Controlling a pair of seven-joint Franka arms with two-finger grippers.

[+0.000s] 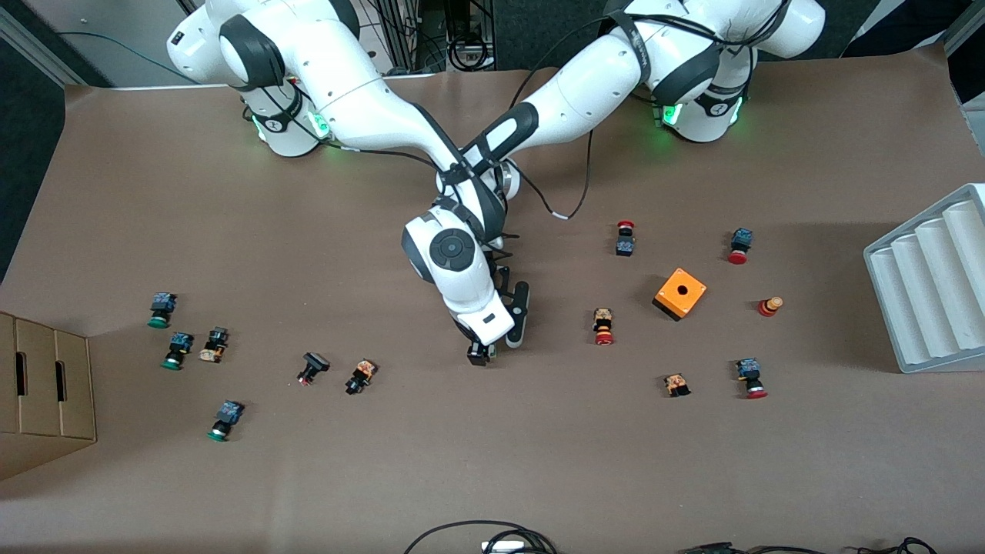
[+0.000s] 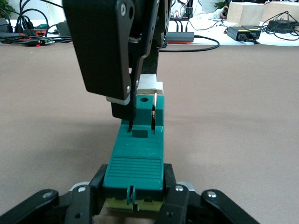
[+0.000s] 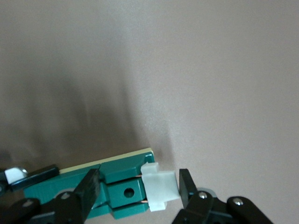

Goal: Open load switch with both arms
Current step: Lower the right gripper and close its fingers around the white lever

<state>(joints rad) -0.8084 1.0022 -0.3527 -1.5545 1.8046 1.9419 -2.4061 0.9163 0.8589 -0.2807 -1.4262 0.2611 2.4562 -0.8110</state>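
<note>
The green load switch (image 2: 135,149) is held up off the brown table, and its white sliding piece (image 3: 161,186) sticks out at one end. My left gripper (image 2: 134,181) is shut on the other end, one black finger against each side of the block. My right gripper (image 3: 138,184) comes down from above over the white-piece end. It is open: one finger is over the green body and the other stands a small gap off the white piece. In the front view both hands meet at mid-table, right gripper (image 1: 481,352) and left gripper (image 1: 519,315), and they hide the switch.
An orange cube box (image 1: 679,293) and several push buttons (image 1: 604,326) lie toward the left arm's end. More buttons (image 1: 360,375) lie toward the right arm's end, by a cardboard box (image 1: 38,385). A grey ribbed tray (image 1: 931,285) stands at the left arm's table edge.
</note>
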